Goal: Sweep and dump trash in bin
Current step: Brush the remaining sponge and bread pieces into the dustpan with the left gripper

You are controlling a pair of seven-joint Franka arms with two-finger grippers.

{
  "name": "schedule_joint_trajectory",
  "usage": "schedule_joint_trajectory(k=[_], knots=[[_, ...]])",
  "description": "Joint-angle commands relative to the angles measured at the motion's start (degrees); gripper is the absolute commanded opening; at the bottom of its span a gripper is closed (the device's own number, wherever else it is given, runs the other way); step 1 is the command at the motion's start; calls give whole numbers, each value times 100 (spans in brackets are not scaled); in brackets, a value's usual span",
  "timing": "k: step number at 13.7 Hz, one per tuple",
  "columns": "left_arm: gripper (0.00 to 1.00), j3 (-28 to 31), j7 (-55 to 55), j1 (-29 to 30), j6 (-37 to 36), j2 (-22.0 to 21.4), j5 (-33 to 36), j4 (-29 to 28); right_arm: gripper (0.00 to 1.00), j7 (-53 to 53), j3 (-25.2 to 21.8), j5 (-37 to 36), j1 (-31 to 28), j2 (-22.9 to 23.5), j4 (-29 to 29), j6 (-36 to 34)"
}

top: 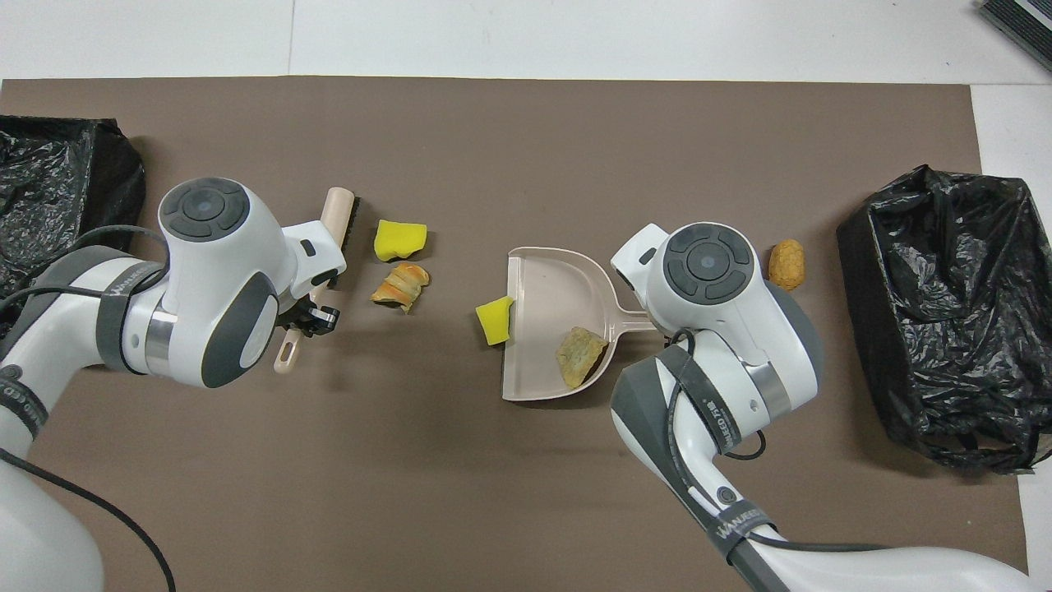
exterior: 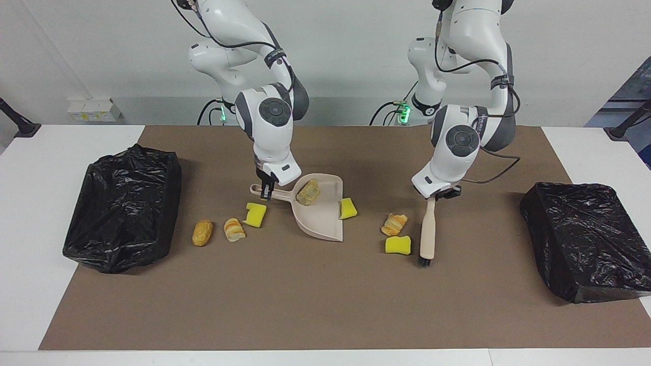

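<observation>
My right gripper (exterior: 266, 190) is shut on the handle of the beige dustpan (exterior: 321, 219), which rests on the mat. A tan chunk (exterior: 308, 192) lies in the pan and a yellow wedge (exterior: 348, 208) sits at its mouth. My left gripper (exterior: 436, 193) is shut on the brush (exterior: 427, 229), whose bristle end hangs low by a yellow wedge (exterior: 397, 245) and a bread piece (exterior: 394, 223). Three more pieces lie beside the pan's handle: a yellow wedge (exterior: 254, 214) and two bread chunks (exterior: 234, 230) (exterior: 202, 232). The overhead view shows the brush (top: 335, 220) and the pan (top: 544, 289).
A bin lined with a black bag (exterior: 122, 203) stands at the right arm's end of the brown mat (exterior: 305, 305). A second black-bagged bin (exterior: 585, 239) stands at the left arm's end. Both also show in the overhead view (top: 945, 312) (top: 49, 205).
</observation>
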Motion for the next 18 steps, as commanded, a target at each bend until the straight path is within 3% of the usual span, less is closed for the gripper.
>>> schedule_joint_trajectory(k=[1,7,11,13,18], knots=[[0,64,-956,-743,-53,-227,-376,-164,0,-88,49,112,-53,-142,-151,85],[0,29,-2428,-2203,140,-350,-1193,19,0,-97,49,112,-71,-142,-159,85],[0,37,-2947,-2293,-104,-516,-1230,178,0,-210,40,112,-123,-142,-159,112],[0,46,-3595,-2275,-604,-709,-1169,161,0,-884,49,138,-465,-98,-194,286],[0,81,-4222,-2187,-1492,-1245,-1160,-85,0,-1055,49,682,-475,-133,-353,788]])
